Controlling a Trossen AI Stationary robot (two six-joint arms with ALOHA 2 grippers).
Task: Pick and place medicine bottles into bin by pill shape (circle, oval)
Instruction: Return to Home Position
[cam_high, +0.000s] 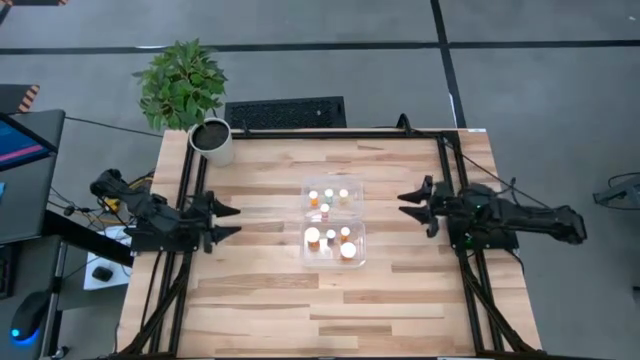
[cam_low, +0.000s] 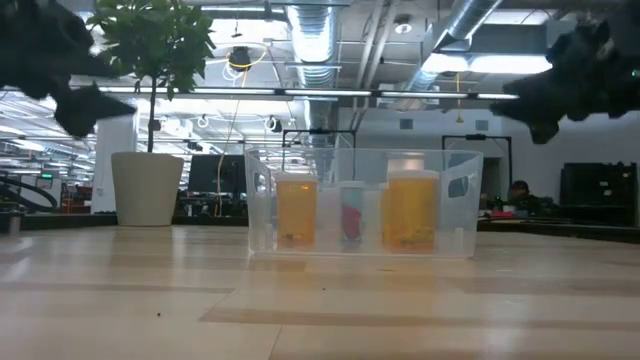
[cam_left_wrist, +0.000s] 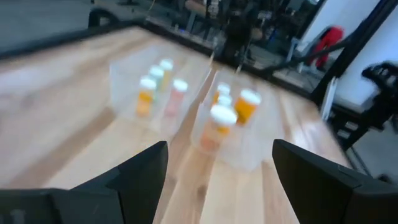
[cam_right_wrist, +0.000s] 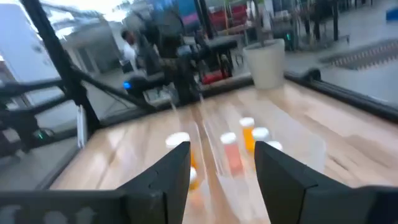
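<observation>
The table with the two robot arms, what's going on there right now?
Nothing is being held at the moment. The left gripper and the right gripper hang with fingers open on either side of the two bins, apart from them. The bins sit at the middle of the table. The medicine bottles in view all stand upright inside the bins, split between the two. Judging by that, the sorting looks finished.
</observation>
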